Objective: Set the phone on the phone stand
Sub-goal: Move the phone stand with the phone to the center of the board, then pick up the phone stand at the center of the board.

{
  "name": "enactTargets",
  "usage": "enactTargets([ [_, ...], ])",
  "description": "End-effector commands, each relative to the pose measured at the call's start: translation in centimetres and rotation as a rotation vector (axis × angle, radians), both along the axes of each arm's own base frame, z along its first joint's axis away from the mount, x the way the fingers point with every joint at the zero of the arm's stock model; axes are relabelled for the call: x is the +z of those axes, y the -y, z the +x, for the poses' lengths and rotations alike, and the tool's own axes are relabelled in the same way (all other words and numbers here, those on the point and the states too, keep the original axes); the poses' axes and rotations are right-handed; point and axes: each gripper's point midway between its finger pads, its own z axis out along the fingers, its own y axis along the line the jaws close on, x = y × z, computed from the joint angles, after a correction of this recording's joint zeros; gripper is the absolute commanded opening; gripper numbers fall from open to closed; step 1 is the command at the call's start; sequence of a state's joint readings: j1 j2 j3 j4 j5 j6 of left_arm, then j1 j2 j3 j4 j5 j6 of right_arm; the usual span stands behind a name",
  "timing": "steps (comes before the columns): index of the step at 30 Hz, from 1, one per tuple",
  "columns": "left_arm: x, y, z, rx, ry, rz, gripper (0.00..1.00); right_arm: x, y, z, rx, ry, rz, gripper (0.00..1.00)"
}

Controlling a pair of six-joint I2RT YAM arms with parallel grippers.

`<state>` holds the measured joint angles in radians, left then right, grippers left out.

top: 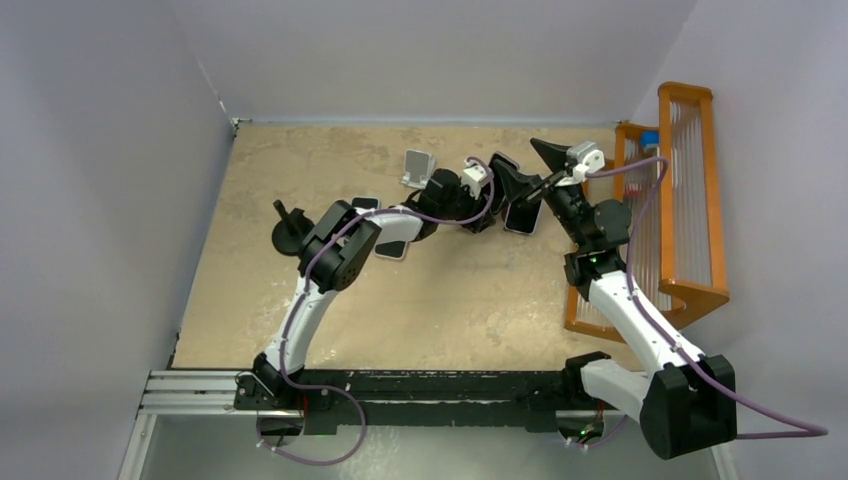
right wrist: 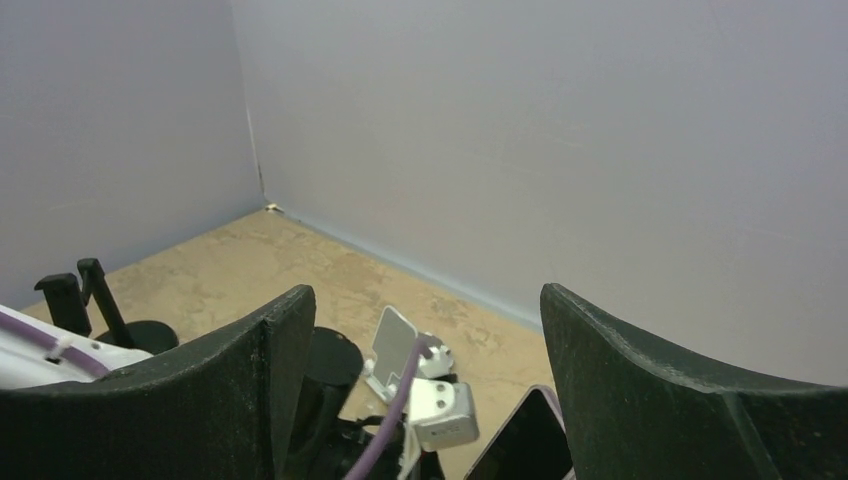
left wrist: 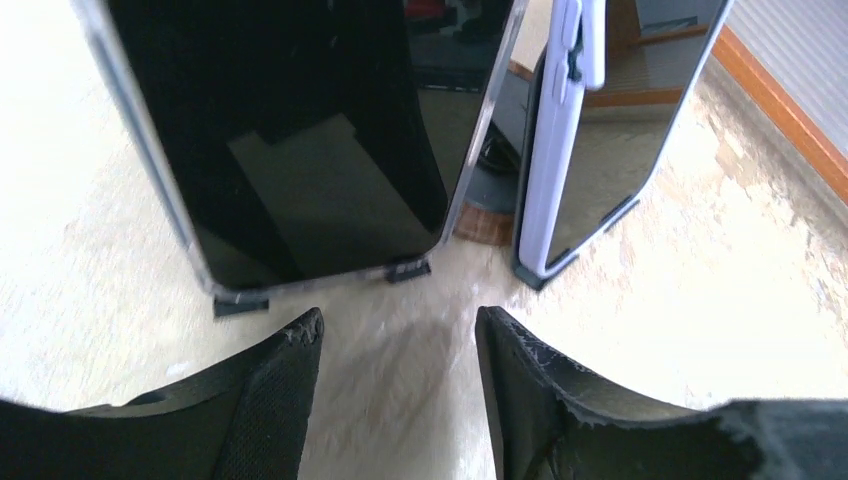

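The phone (left wrist: 300, 130) stands straight ahead of the left claw (left wrist: 398, 320), screen towards it and long axis upright, its bottom edge on the two black lips of the stand (left wrist: 408, 270). That claw is spread and holds nothing. A second phone (left wrist: 555, 150) in a lilac case crowds the right side, and the right claw (right wrist: 425, 292), also spread and empty, hangs higher, less handy.

One phone (left wrist: 290, 140) rests on a stand (left wrist: 240, 303), a second phone (left wrist: 600, 150) just right of it (rack (left wrist: 780, 110) behind both).
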<state>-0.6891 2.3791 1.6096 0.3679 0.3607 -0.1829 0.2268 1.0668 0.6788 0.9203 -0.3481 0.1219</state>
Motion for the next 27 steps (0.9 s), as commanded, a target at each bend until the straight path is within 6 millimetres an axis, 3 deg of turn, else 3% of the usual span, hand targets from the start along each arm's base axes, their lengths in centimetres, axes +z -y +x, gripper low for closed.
enactTargets([
  [1, 3.1, -4.4, 0.9, 0.069, -0.010, -0.002, 0.57, 1.0, 0.7, 1.4, -0.051, 0.001, 0.007, 0.85],
  [5, 7.0, -9.7, 1.8, 0.116, 0.019, -0.037, 0.58, -0.9, -0.9, 4.3, 0.002, -0.112, 0.005, 0.85],
  [9, 10.8, -13.4, 1.1, 0.176, 0.104, -0.004, 0.58, -1.5, -3.6, 7.2, 0.107, -0.142, 0.044, 0.87],
  [14, 14.0, -18.0, -0.5, 0.278, 0.124, -0.030, 0.60, -2.7, -8.2, 13.4, 0.124, -0.205, -0.029, 0.86],
  [16, 14.9, -19.0, -1.3, 0.290, 0.130, -0.049, 0.60, -4.9, -10.0, 16.5, 0.117, -0.272, -0.072, 0.84],
  [22, 17.9, -22.4, -2.3, 0.363, 0.172, -0.061, 0.62, -10.2, -14.2, 22.8, 0.154, -0.414, -0.158, 0.75],
  [27, 19.6, -24.3, -2.3, 0.420, 0.217, -0.083, 0.67, -14.9, -18.3, 23.9, 0.206, -0.506, -0.285, 0.73],
])
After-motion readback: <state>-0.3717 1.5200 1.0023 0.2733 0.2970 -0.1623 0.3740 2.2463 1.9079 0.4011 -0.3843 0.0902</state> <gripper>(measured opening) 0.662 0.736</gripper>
